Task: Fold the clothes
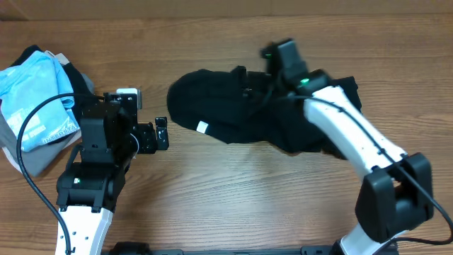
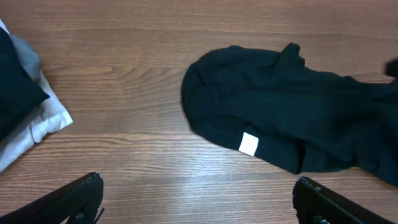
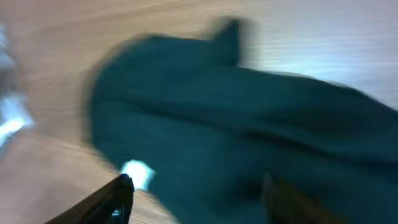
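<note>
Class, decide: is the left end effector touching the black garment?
Apart. The overhead view shows bare table between the left end effector and the black garment.

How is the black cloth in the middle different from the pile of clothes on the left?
The black cloth is one rumpled piece lying spread out; the pile is several pieces stacked together. The black cloth is all dark with a small white tag; the pile shows light blue, black and grey. Both lie on the wooden table.
</note>
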